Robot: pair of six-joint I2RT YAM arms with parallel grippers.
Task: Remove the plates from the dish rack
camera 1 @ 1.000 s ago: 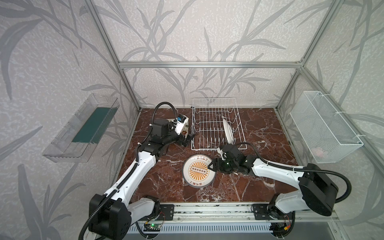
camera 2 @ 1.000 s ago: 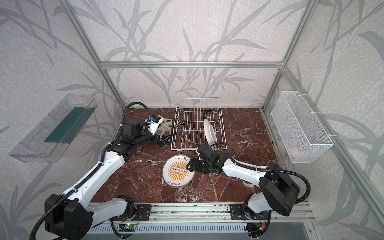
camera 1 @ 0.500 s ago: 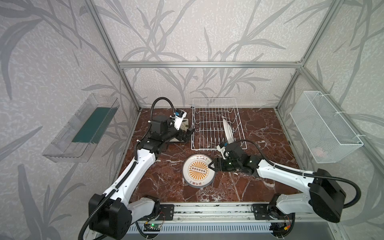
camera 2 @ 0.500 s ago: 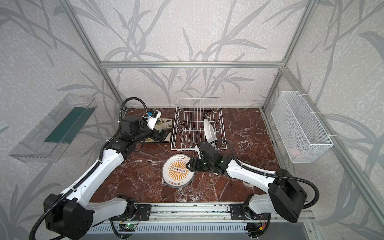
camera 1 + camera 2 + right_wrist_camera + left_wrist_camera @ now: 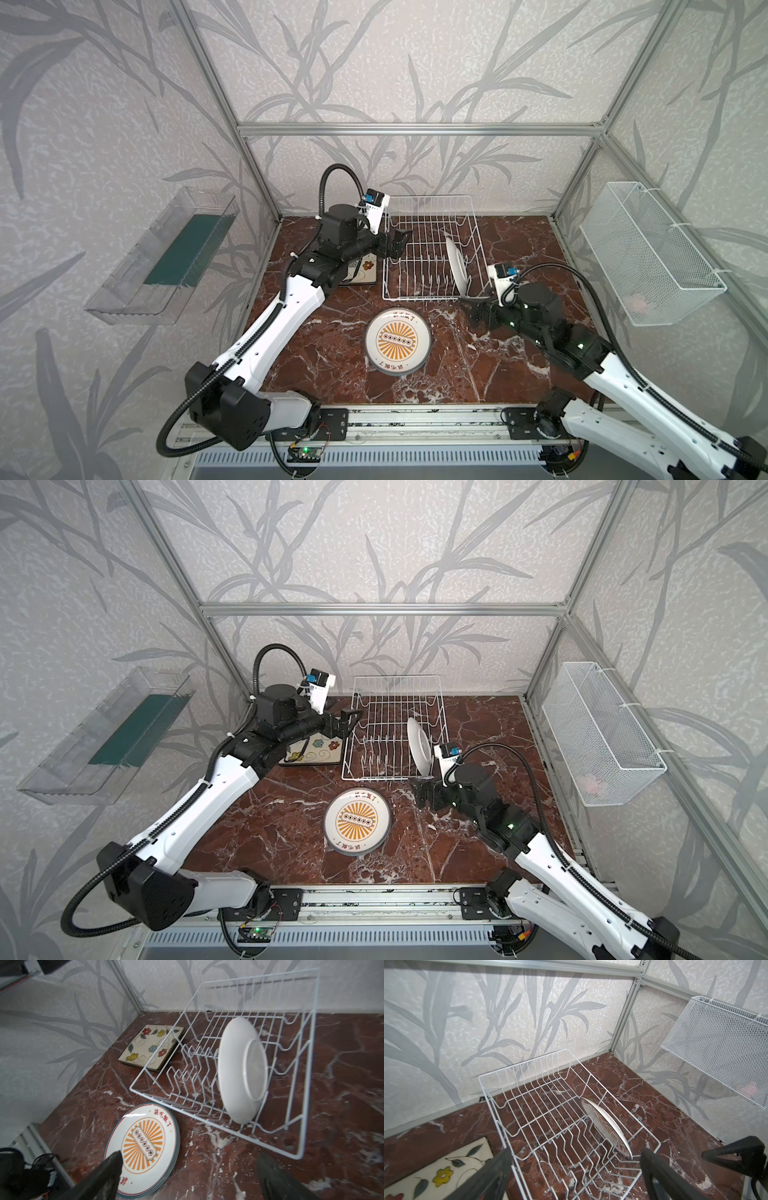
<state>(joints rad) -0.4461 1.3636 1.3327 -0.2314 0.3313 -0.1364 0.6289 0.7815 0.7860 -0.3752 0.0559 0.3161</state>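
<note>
White wire is what we see most of: the dish rack (image 5: 415, 297) sits at the back of the reddish marble table (image 5: 519, 249), close to the back wall. Only one round plate (image 5: 456, 268) is in it. It stands on edge between the tines toward the rack's right end, and the right wrist view shows its plain white underside.

The other plates are flat on the marble:
- a stack of round plates (image 5: 398, 340), orange sunburst face up, just in front of the rack's front rim
- the square plates (image 5: 309, 750) with the flower pattern, stacked right beside the rack's left side

The left gripper (image 5: 398, 243) hovers at the rack's left rim, above the square plates' near corner. Its jaws are spread wide with nothing between them, and the left wrist view looks at a slant across the rack and the plate in its tines.

The right gripper (image 5: 422, 791) is by the rack's front right corner, to the right of the round stack and apart from it. Its jaws gape wide too and hold nothing. Both its fingers (image 5: 108, 1169) frame bare marble and the edge of the stack.
</note>
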